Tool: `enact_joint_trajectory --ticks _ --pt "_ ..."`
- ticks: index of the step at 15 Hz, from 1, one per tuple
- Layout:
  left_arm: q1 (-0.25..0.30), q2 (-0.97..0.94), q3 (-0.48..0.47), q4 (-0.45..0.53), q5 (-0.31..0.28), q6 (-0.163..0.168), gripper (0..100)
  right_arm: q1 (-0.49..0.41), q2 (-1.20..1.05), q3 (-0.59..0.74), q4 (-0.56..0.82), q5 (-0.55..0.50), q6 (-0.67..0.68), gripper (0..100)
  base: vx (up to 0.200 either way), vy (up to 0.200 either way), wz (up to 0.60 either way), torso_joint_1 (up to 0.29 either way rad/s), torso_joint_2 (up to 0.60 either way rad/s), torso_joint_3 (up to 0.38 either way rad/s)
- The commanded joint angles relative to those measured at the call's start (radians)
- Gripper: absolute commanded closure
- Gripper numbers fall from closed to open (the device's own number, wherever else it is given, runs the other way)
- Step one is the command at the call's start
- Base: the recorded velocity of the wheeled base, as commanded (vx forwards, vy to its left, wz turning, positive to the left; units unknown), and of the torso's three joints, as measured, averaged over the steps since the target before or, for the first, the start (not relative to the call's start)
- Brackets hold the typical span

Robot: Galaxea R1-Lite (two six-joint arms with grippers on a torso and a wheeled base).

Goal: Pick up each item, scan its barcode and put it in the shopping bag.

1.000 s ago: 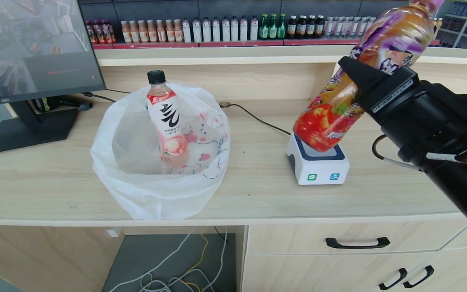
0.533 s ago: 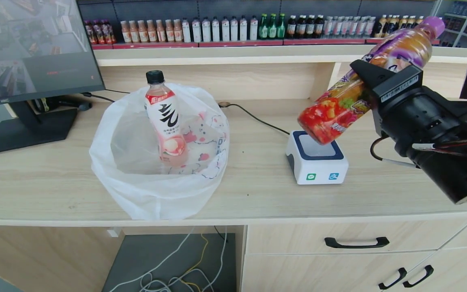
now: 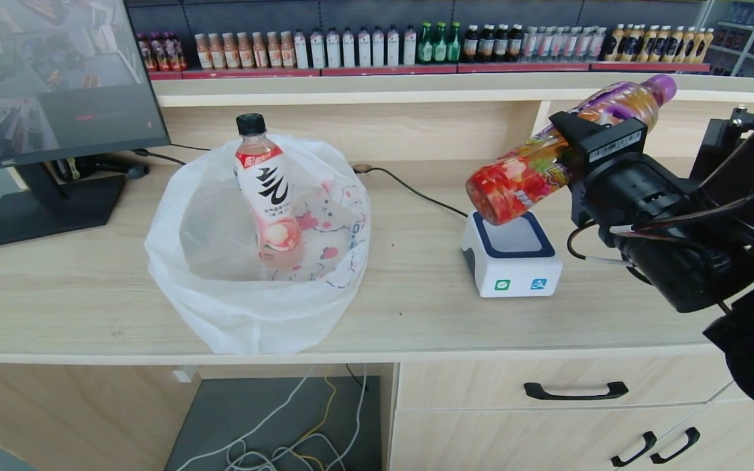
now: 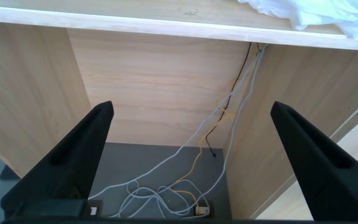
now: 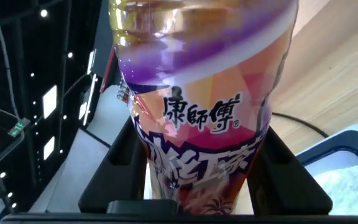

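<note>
- So, my right pincer [image 3: 573,152] is clamped around the middle of the juice bottle [image 3: 527,173], one finger on each side of the label.
- The bottle is tipped way over, almost lying flat in the air. Its purple cap points up and away to my right, and its red bottom end points down toward my left.
- That red end hangs over the back edge of the scanner [image 3: 512,261]. From my head view I can't tell if the two touch.
- The scanner is a small white box with a dark-framed window on top. It sits on the bench [image 3: 416,314], to the right of the shopping bag [image 3: 252,307] and well apart from it.
- The bag is white, wide open and standing on the bench.
- There's a pink bottle [image 3: 266,196] with a black cap inside it, leaning a bit, with its neck sticking out above the rim.
- My left pincer [image 4: 192,109] is spread wide with nothing in it. It's down below the bench edge, facing the loose cables [image 4: 185,180] on the floor.
- A monitor [image 3: 56,72] stands at the far left of the bench.
- A black cord [image 3: 410,190] runs along the bench behind the scanner.
</note>
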Motion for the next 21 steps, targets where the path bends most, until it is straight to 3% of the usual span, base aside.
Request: enact_joint_trajectory --ticks 1,10,21 --pt "0.0 0.0 0.0 0.0 0.0 0.0 0 -0.009 0.045 -0.01 -0.002 -0.001 0.008 100 0.0 0.0 0.0 0.0 0.0 0.0" --pt "0.0 0.0 0.0 0.0 0.0 0.0 0 -0.047 0.068 0.013 0.0 0.004 0.149 100 0.0 0.0 0.0 0.0 0.0 0.0" --pt "0.0 0.0 0.0 0.0 0.0 0.0 0 -0.047 0.071 0.059 -0.003 0.01 0.204 100 0.0 0.0 0.0 0.0 0.0 0.0"
